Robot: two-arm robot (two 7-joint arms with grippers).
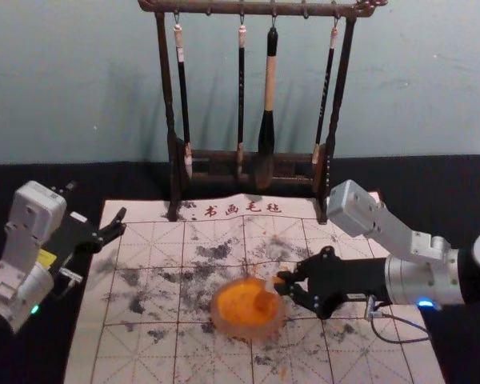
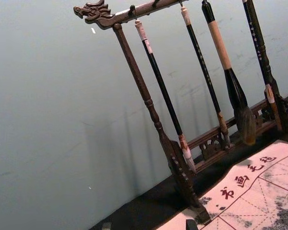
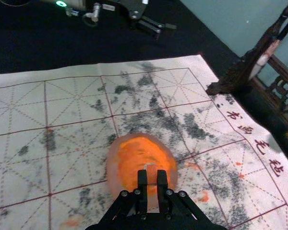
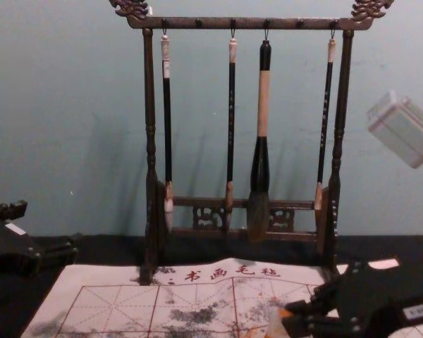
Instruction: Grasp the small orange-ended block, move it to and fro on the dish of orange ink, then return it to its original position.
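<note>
The right hand (image 1: pixel 283 283) pinches the block (image 3: pixel 151 175) between 2 tips over the dish (image 3: pixel 114 166) (left hand (image 1: pixel 122 223) wide, by the mat (image 1: pixel 140 356)).

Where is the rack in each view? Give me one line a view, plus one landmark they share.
Head view: the rack stands at top centre, behind most of the mat.
Left wrist view: tilted, beside the mat's lettered edge.
Right wrist view: cut off by the picture's border, a foot at the lettered edge.
Chest view: upright, centre, reaching nearly full height.
Shared landmark: the dark red characters on the mat.
</note>
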